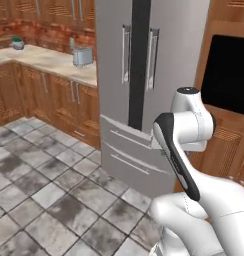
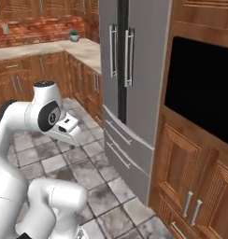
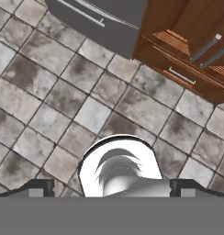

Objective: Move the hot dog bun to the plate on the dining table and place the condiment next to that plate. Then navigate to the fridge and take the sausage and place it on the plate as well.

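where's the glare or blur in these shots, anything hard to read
Left base view: soft and slightly blurred, the fridge evenly lit with no glare, its door gap a dark strip. Right base view: the black oven window shows no reflections. Hand view: floor tiles crisp, mottled dark patches, no cast shadows.

Grey stone-tile floor (image 1: 39,195), wooden cabinets (image 1: 69,100) (brick wall (image 2: 36,28) behind), black wall oven (image 2: 204,88).

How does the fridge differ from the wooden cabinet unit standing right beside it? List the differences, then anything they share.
The fridge is smooth grey-silver; the cabinet unit is panelled brown wood. The fridge has long vertical handles; the cabinet's are short. The cabinet holds a black oven panel; the fridge has drawers below. Both stand tall, side by side, doors shut.
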{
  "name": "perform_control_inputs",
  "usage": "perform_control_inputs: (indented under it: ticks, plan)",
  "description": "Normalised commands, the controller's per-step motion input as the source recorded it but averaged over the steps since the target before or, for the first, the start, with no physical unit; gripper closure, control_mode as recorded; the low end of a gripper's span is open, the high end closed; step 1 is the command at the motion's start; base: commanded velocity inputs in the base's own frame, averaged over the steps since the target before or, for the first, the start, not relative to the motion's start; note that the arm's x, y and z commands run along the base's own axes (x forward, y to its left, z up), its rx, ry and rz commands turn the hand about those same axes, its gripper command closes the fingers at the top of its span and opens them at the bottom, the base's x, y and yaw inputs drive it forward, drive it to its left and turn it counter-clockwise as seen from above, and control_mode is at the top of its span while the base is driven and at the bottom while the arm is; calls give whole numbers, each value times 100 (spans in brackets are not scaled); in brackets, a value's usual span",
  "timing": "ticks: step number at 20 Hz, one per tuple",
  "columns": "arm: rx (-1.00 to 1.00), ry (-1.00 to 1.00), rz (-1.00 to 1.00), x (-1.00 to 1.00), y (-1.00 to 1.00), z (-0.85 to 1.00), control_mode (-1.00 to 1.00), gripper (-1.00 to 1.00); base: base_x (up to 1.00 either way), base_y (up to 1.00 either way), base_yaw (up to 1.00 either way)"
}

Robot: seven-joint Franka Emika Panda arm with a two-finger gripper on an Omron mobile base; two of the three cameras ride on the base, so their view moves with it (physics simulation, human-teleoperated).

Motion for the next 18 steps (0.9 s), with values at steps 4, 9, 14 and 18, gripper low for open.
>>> perform_control_inputs:
  ticks: [4, 9, 14, 18]
  plan:
    - [0, 0, 0, 0, 0, 0, 100, -100, 50, 71, -59]
    - [0, 0, 0, 0, 0, 0, 100, -100, 26, 69, -61]
    - [0, 0, 0, 0, 0, 0, 100, -100, 2, 98, -56]
    - [0, 0, 0, 0, 0, 0, 100, -100, 0, 100, -49]
